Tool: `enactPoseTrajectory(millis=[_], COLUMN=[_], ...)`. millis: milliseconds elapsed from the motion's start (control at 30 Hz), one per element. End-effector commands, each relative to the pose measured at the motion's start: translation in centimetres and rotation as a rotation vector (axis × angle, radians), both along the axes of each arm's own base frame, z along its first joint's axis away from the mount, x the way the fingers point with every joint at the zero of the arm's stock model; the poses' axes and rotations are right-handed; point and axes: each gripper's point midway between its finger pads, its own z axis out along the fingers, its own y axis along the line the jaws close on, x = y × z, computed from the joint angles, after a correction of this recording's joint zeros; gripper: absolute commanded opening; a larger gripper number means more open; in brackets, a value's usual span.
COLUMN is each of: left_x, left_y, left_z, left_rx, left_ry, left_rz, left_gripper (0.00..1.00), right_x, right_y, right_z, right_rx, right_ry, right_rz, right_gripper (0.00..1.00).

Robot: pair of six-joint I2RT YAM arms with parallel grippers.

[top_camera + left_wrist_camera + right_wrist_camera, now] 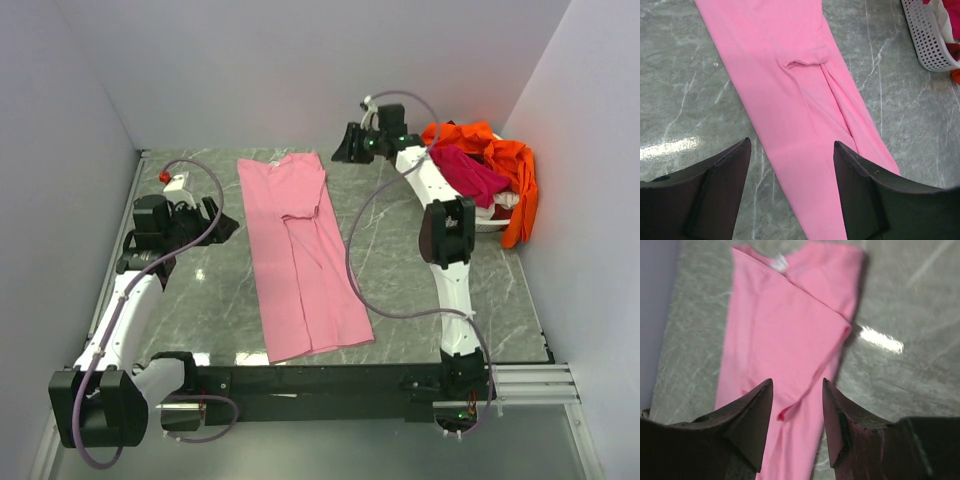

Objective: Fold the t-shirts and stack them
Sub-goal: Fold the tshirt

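A light pink t-shirt (300, 250) lies folded into a long strip down the middle of the table; it also shows in the left wrist view (790, 95) and the right wrist view (785, 325). My left gripper (222, 222) is open and empty, hovering left of the strip. My right gripper (342, 148) is open and empty, above the strip's far right corner. A magenta t-shirt (468, 172) and a bright orange t-shirt (510, 170) lie heaped in the basket at the far right.
A white plastic basket (927, 37) stands at the table's far right corner, holding the heaped shirts. Grey walls close in the table on the left, back and right. The marble tabletop (210, 300) lies bare on both sides of the strip.
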Motion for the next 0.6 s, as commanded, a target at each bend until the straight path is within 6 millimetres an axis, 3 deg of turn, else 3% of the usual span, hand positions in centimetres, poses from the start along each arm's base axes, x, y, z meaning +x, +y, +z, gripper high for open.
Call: enactPoseTrajectory(millis=[0, 167, 233, 267, 467, 567], left_x=[0.4, 0.6, 0.7, 0.7, 0.8, 0.9], left_y=[-0.5, -0.3, -0.2, -0.2, -0.4, -0.5], left_z=[0.6, -0.1, -0.3, -0.4, -0.5, -0.8], left_rx=[-0.003, 0.009, 0.012, 0.012, 0.005, 0.004], left_ry=[-0.026, -0.001, 0.005, 0.01, 0.02, 0.029], left_rz=[-0.036, -0.028, -0.027, -0.027, -0.037, -0.04], left_gripper=[0.72, 0.72, 0.72, 0.72, 0.72, 0.72], right_x=[0.8, 4.2, 5.1, 5.6, 6.4, 6.6], right_y=[1.5, 2.1, 2.4, 2.5, 2.8, 3.0], right_z=[-2.7, -5.1, -5.0, -6.3, -9.0, -9.2], right_rx=[0.053, 0.15, 0.176, 0.188, 0.212, 0.249], right_ry=[0.105, 0.124, 0.108, 0.127, 0.152, 0.167], right_rz=[-0.079, -0.165, -0.179, -0.193, -0.211, -0.209], right_gripper=[0.51, 0.49, 0.49, 0.48, 0.45, 0.43])
